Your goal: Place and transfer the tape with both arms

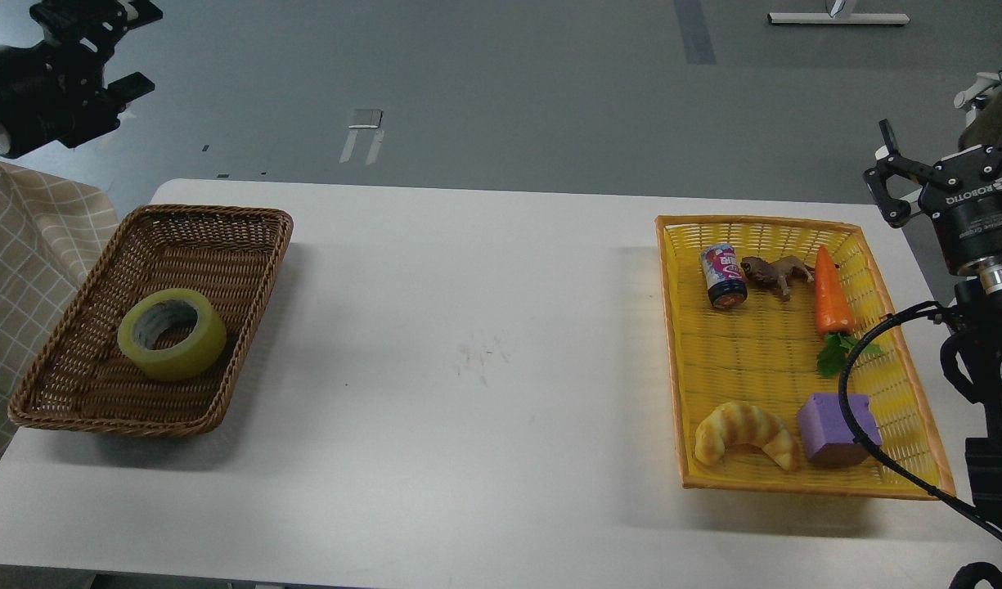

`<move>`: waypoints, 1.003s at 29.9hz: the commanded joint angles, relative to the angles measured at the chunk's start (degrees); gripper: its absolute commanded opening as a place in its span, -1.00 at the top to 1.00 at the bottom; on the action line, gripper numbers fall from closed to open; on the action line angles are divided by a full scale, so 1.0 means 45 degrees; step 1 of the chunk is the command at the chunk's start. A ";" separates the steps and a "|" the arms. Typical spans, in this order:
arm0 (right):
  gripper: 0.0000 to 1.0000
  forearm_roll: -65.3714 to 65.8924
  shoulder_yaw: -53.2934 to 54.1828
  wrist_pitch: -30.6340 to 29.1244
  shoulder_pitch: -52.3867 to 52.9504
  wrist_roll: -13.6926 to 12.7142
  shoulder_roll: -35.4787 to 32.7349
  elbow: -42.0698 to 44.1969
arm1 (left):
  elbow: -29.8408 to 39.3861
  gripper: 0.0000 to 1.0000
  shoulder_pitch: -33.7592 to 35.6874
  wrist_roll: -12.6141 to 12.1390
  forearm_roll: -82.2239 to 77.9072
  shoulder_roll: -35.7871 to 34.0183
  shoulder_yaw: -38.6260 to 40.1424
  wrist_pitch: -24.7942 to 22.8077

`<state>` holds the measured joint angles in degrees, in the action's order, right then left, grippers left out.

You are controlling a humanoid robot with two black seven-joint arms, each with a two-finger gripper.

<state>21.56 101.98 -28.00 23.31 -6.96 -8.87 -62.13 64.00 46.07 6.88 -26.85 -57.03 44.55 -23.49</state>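
While both grippers, left (112, 49) and right (893, 184), sat released, the tape (172, 333) lying near the wicker basket (247, 270) wall risked a clipped approach.

white ROBOTIQ lettering on right claw (891, 182), can label unreadable

The tape (172, 333) is a wide roll of translucent yellow with a grey-white inner core; it lies flat, its hole facing up, inside the brown wicker basket (222, 221) at nine o'clock on the table; it sits toward the near half of the basket's floor; nothing of mine touches it.
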 commanded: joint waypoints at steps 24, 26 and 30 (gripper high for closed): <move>-1.00 0.0228 -0.3618 0.0000 0.3081 -0.0095 -0.1038 0.0818 | 0.0173 -0.95 -0.1096 -0.0142 0.3407 0.7965 0.4046 -0.1003; -1.00 0.0190 -0.3930 0.0000 0.3374 -0.0075 -0.0941 0.1072 | 0.0154 -0.96 -0.1545 -0.0162 0.3407 0.8687 0.4162 -0.1003; -1.00 0.0190 -0.4068 0.0000 0.3512 -0.0075 -0.0667 0.1210 | 0.0173 -0.95 -0.1995 -0.0162 0.3407 0.9470 0.4241 -0.1003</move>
<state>22.50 84.13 -28.00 38.63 -7.38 -12.81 -57.12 64.73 38.44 6.16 -11.52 -16.74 63.46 -28.00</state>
